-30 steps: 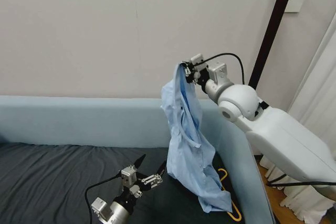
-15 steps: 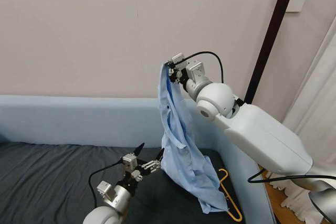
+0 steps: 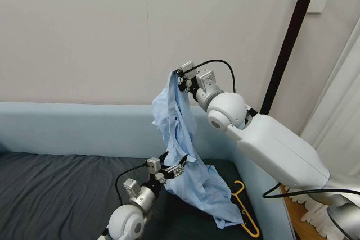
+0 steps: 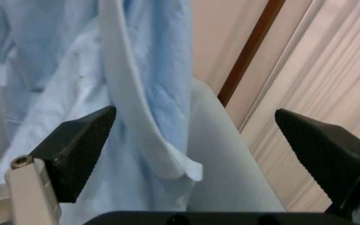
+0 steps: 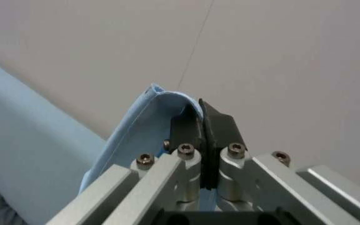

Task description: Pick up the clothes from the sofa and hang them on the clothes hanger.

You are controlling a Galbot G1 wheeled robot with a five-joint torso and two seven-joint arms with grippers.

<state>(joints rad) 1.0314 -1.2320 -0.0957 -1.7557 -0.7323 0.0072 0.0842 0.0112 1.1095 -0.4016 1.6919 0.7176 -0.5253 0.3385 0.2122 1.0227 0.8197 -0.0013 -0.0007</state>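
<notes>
Garment: thin light blue woven shirt (image 3: 179, 133), hung in limp, creased folds over the sofa's right end, hem bunched on the seat
Right gripper (image 3: 181, 76): raised near the wall, clenched tight on the shirt's top edge
Left gripper (image 3: 171, 171): low by the shirt's lower folds, black wedge-shaped fingers (image 4: 80, 140) spread wide, grasping nothing
Sofa: pale blue padded sofa (image 3: 73, 130) with dark grey wrinkled seat cover
Hanger: slim yellow clothes hanger (image 3: 246, 216), flat on the seat just beside the hem
Rack: dark brown slanted wooden post (image 3: 287, 37), well apart from the shirt
</notes>
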